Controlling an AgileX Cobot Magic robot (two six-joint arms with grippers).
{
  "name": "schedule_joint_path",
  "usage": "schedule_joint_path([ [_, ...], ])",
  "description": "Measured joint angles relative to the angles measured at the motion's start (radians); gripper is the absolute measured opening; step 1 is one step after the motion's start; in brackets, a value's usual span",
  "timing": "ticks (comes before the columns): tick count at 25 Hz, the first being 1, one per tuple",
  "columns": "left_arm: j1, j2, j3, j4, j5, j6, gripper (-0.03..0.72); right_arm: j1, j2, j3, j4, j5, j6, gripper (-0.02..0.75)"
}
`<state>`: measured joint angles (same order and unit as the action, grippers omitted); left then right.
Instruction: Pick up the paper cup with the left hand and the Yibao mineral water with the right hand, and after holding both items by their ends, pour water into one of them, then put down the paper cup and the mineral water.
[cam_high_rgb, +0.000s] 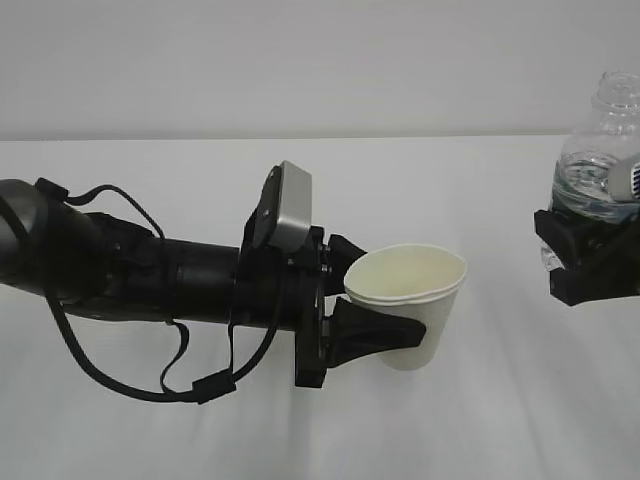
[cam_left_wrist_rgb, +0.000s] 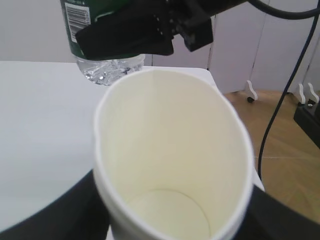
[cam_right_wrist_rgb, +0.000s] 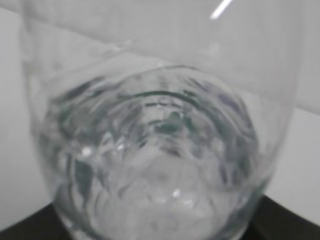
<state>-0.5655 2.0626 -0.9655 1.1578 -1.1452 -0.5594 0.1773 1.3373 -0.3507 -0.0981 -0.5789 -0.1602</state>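
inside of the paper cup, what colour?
Pale cream, unmarked, on the paper cup; the left wrist view shows it best.

White paper cup (cam_high_rgb: 415, 300) with cream inside, clear ribbed bottle (cam_high_rgb: 600, 150) with dark green label, white table (cam_high_rgb: 150, 420)

White table (cam_high_rgb: 150, 440), pale wall (cam_high_rgb: 300, 60) behind, wood floor (cam_left_wrist_rgb: 280, 180) rt

A plain white table (cam_high_rgb: 200, 440) spreads beneath the left claw (cam_high_rgb: 395, 295) and on every side of it. Behind the claw rises a bare pale wall (cam_high_rgb: 300, 60). In the wrist view, past the table's edge ahead and to the claw's right, lies a wooden floor (cam_left_wrist_rgb: 285, 160). White panels (cam_left_wrist_rgb: 240, 45) stand there on small white casters (cam_left_wrist_rgb: 250, 92), with a dark box (cam_left_wrist_rgb: 310, 117) beside them.
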Motion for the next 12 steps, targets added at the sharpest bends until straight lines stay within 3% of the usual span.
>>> schedule_joint_path([
  [12, 0.0, 0.0, -0.069, 0.079, 0.011, -0.083, 0.43, 0.0, -0.053, 0.0, -0.018, 0.099, -0.06, 0.412],
])
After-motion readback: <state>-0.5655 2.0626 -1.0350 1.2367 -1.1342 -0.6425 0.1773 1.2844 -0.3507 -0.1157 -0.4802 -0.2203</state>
